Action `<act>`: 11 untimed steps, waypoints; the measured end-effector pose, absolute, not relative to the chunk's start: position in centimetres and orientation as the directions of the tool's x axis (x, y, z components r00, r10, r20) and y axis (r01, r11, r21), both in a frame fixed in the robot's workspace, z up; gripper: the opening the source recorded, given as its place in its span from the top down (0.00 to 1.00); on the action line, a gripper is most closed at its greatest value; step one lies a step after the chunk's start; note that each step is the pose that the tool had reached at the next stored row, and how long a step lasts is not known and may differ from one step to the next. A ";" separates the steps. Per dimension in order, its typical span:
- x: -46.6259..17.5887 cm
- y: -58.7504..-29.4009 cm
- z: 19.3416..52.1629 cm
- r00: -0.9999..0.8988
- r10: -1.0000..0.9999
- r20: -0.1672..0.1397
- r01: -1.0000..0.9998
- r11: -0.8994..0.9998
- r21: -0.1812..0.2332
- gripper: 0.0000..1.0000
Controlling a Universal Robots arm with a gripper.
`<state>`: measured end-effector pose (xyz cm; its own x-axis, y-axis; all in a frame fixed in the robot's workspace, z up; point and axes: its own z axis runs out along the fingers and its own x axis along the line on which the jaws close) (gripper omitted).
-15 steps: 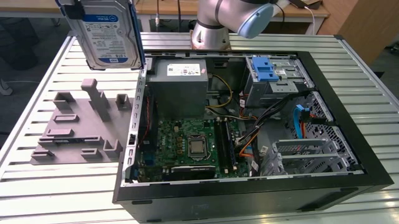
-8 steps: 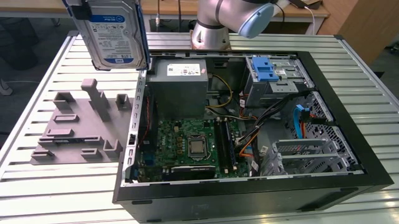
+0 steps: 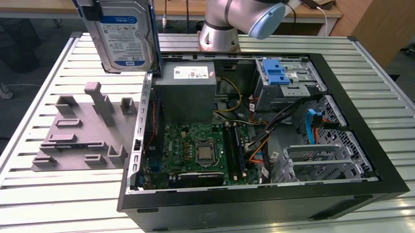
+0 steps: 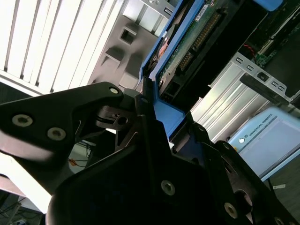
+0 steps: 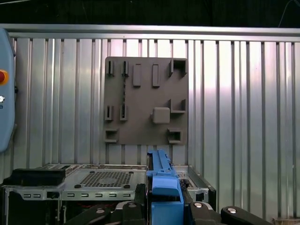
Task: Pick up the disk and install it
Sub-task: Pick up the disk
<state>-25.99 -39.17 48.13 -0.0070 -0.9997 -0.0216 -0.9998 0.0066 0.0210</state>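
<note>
The disk [image 3: 126, 36] hangs upright in the air, high at the exterior view's left, over the left wall of the open computer case [image 3: 259, 194]. It is silver with a blue-and-white label and a blue plastic frame. In both wrist views my gripper [image 4: 159, 105] [image 5: 165, 201] is shut on the disk's blue frame, with a black finger [image 5: 136, 204] on either side. The disk's green circuit board [image 4: 197, 37] faces the second wrist camera.
The case lies open on a slatted metal table [image 3: 65, 194]. Inside it are a grey power supply [image 3: 188, 90], a motherboard [image 3: 198, 150] and a drive cage with a blue latch [image 3: 279, 73]. A grey fixture plate [image 3: 81, 131] lies beside the case. The arm's base [image 3: 220, 29] stands behind the case.
</note>
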 end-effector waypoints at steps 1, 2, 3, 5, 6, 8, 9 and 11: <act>-25.9 -39.2 48.1 -0.007 -1.000 -0.022 -1.000 0.007 0.021 0.64; -25.7 -39.2 48.1 -0.007 -1.000 -0.022 -1.000 0.007 0.021 0.64; -25.6 -39.2 48.1 -0.007 -1.000 -0.022 -1.000 0.007 0.021 0.64; -25.3 -39.2 48.1 -0.007 -1.000 -0.022 -1.000 0.007 0.021 0.64; -25.2 -39.2 48.1 -0.007 -1.000 -0.022 -1.000 0.007 0.021 0.64; -24.9 -39.2 48.1 -0.007 -1.000 -0.022 -1.000 0.007 0.022 0.64; -24.8 -39.2 48.1 -0.007 -1.000 -0.022 -1.000 0.007 0.022 0.64; -24.5 -39.2 48.1 -0.007 -1.000 -0.022 -1.000 0.007 0.022 0.64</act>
